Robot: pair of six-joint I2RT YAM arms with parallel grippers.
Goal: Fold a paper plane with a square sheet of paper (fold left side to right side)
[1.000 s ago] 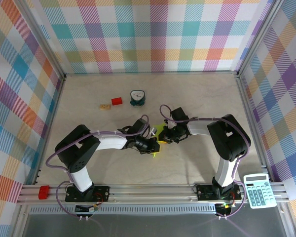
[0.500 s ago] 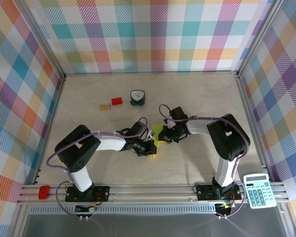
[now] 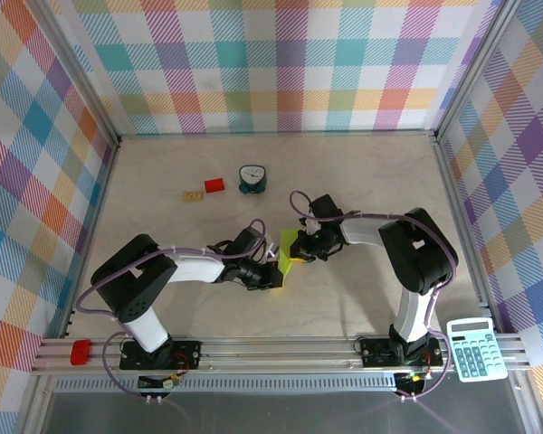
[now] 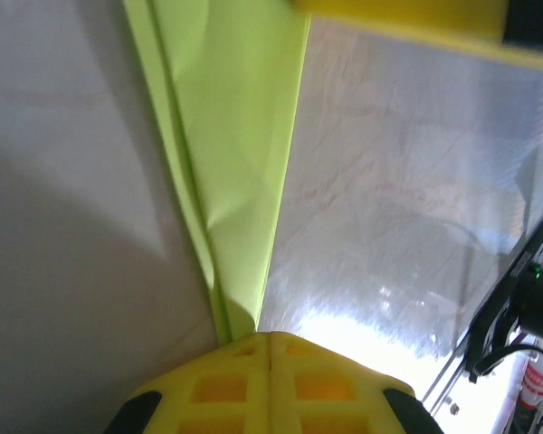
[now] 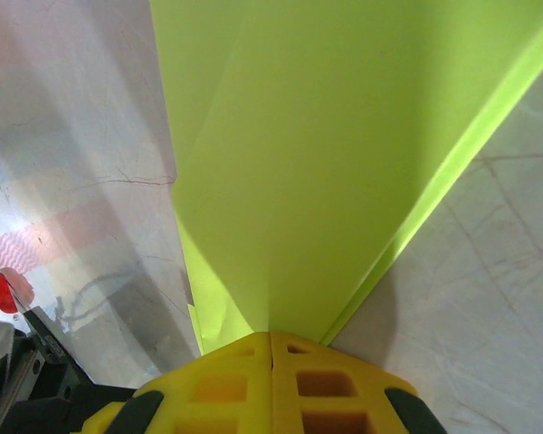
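The square sheet of paper (image 3: pixel 290 246) is lime yellow-green and folded into a narrow creased strip, lying on the table between my two grippers. My left gripper (image 3: pixel 273 271) is shut at the strip's near end. In the left wrist view the paper (image 4: pixel 235 136) tapers down to the left gripper (image 4: pixel 271 342) and slips beneath the left fingertip (image 4: pixel 222 389), not into the seam. My right gripper (image 3: pixel 302 246) is shut at the strip's right edge. In the right wrist view the paper (image 5: pixel 344 136) fans out from under the right gripper (image 5: pixel 271 339). No finished paper plane is in view.
A teal clock (image 3: pixel 252 178), a red block (image 3: pixel 214 185) and a small tan piece (image 3: pixel 194 194) sit at the back of the table. A calculator (image 3: pixel 471 348) rests on the front rail at right and a red clamp (image 3: pixel 80 351) at left. Plaid walls enclose three sides.
My left arm has dropped lower and stretched along the table, its gripper still at the paper's near end. The paper's near tip no longer sticks out. My right gripper has barely moved.
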